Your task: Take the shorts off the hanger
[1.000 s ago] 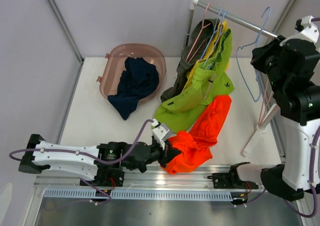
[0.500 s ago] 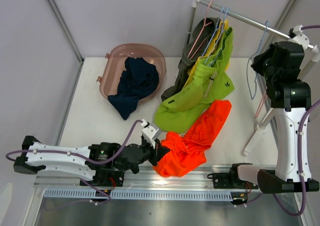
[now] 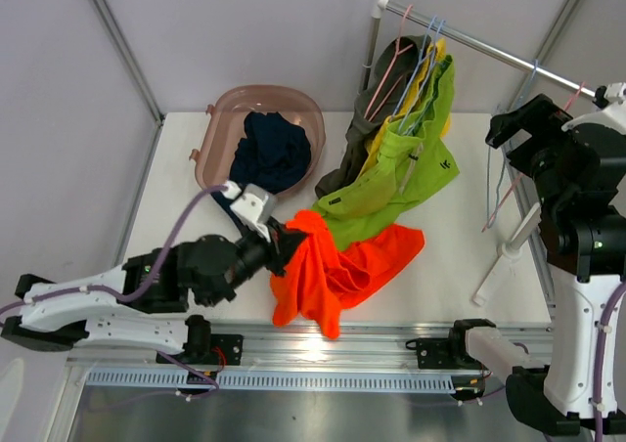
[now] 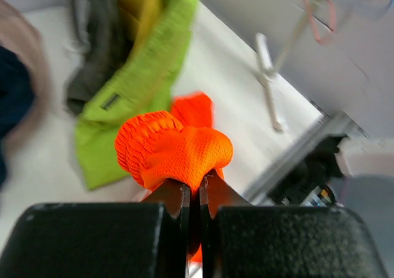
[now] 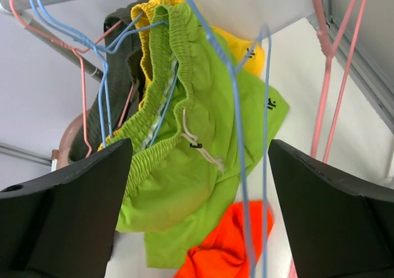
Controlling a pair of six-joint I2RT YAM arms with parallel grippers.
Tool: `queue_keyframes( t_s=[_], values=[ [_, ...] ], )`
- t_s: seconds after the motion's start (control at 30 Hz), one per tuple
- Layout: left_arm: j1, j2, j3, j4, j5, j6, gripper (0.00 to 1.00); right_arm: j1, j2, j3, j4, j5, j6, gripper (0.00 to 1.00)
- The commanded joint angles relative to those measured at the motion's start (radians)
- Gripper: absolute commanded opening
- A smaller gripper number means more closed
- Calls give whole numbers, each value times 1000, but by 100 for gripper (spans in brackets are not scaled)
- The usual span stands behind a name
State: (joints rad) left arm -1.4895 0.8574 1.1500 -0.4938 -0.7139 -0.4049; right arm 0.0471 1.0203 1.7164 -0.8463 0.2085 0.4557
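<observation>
Top external view: the left gripper is clamped on a bunched fold of the orange shorts, whose remainder trails onto the table. The navy shorts lie in the pink basin. The lime green shorts, yellow shorts and olive shorts hang from the rail.

Left wrist view: here too is the grip visible, both fingers pressed together on the orange fabric.

Right wrist view: the right gripper stands with fingers wide apart, holding nothing; a bare blue hanger hangs between them, a pink hanger alongside.
</observation>
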Motion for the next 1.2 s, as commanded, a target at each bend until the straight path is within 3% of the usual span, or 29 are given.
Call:
queue_keyframes(
  t_s=[0.0, 0.23, 0.33, 0.37, 0.43, 0.5, 0.57, 0.7, 0.77, 0.87, 1.07, 1.13, 1.17],
  values=[
    [139, -3, 145, -19, 8, 141, 0, -4, -19, -26, -3, -1, -21, 99],
    [351, 136, 504, -34, 65, 369, 0, -4, -83, -107, 0, -15, -34, 100],
    [524, 248, 703, -40, 187, 429, 0, -4, -133, -181, 10, -32, -28, 99],
    [628, 291, 820, -52, 229, 436, 0, -7, -162, -204, 19, -40, -23, 99],
    [730, 457, 1035, -118, 340, 430, 0, -6, -187, -273, 23, -57, -15, 99],
    [848, 655, 1375, -175, 392, 434, 0, -6, -221, -316, 23, -70, -8, 99],
    [961, 748, 1511, -143, 461, 417, 0, -7, -241, -374, 18, -89, -5, 99],
    [1147, 782, 1329, 165, 615, 247, 0, -6, -298, -440, -2, -141, -6, 99],
    [1222, 888, 1373, 230, 686, 154, 0, -7, -333, -463, -20, -162, -18, 99],
    [1264, 1033, 1427, 276, 758, 92, 0, -6, -377, -478, -48, -158, -40, 100],
    [1264, 1106, 1239, 345, 778, 75, 0, -4, -404, -497, -53, -159, -46, 100],
    [1264, 1099, 1174, 333, 748, 71, 8, -3, -399, -494, -40, -184, -29, 99],
    [1264, 1086, 1084, 328, 742, 69, 39, -4, -397, -494, -25, -192, -22, 99]
  ],
)
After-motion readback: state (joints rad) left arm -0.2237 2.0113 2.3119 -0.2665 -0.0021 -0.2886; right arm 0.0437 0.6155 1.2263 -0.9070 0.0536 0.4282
